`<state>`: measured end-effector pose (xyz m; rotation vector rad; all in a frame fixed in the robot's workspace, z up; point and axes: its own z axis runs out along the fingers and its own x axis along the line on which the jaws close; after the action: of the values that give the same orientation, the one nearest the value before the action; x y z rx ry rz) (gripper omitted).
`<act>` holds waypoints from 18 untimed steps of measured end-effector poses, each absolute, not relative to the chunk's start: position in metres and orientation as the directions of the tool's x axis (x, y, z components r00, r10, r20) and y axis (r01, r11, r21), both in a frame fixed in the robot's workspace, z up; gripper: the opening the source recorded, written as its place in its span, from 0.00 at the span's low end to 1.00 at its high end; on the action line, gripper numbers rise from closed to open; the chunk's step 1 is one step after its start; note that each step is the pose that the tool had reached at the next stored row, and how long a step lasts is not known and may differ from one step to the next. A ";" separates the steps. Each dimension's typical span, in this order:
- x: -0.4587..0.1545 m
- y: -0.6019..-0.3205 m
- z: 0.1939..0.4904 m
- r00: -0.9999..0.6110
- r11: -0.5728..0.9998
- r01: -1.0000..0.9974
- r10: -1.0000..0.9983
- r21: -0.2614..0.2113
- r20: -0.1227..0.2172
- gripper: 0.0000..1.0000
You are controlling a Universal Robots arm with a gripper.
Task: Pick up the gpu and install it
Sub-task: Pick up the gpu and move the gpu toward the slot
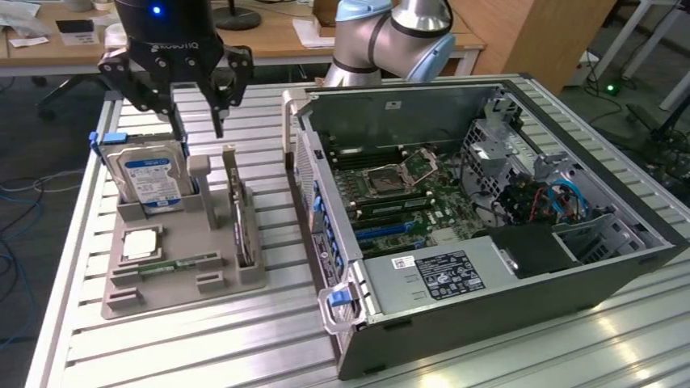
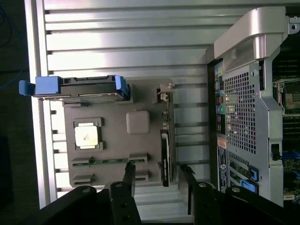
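The gpu (image 1: 238, 217) is a thin dark card standing on edge in a slot of the grey holder (image 1: 183, 283), with its silver bracket end toward the back. In the wrist view the gpu (image 2: 165, 158) appears edge-on. My gripper (image 1: 199, 129) hangs well above the holder's back end, between the hard drive and the card. Its fingers (image 1: 219, 121) are apart with nothing between them. Seen from the wrist, the gripper (image 2: 157, 174) is open and the near end of the card lies below the gap, closer to one finger.
The grey holder (image 2: 138, 123) also carries an upright hard drive (image 1: 151, 179) with blue clips, a processor (image 1: 140, 242) and a green memory stick (image 1: 178, 264). An open computer case (image 1: 485, 202) with its motherboard exposed lies at the exterior view's right, on a slatted metal table (image 1: 216, 347).
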<state>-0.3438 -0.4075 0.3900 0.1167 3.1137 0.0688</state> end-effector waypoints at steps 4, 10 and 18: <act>-0.344 -0.407 0.389 -0.997 0.996 0.074 0.075 0.045 -0.023 0.58; -0.344 -0.407 0.382 -1.000 0.999 0.015 0.016 0.045 -0.023 0.64; -0.343 -0.399 0.368 -1.000 0.999 0.011 0.011 0.039 -0.024 0.64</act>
<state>-0.3433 -0.3991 0.3684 0.0171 3.1171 0.0612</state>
